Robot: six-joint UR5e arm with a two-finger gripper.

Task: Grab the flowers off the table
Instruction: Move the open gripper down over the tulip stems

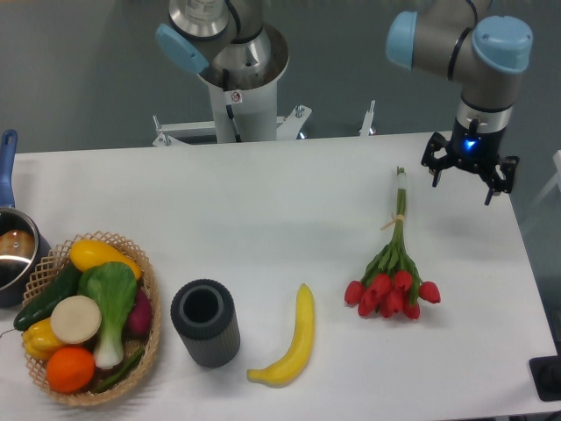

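Observation:
The flowers lie flat on the white table at the right. Their red tulip heads point toward the front edge, and the long tied green stems run back toward the far edge. My gripper hangs above the table's far right part, to the right of the stem ends and apart from them. Its fingers are spread wide and hold nothing.
A yellow banana lies left of the flowers near the front edge. A dark grey cylinder stands left of it. A wicker basket of vegetables sits at the front left, with a pot behind it. The robot base stands at the back.

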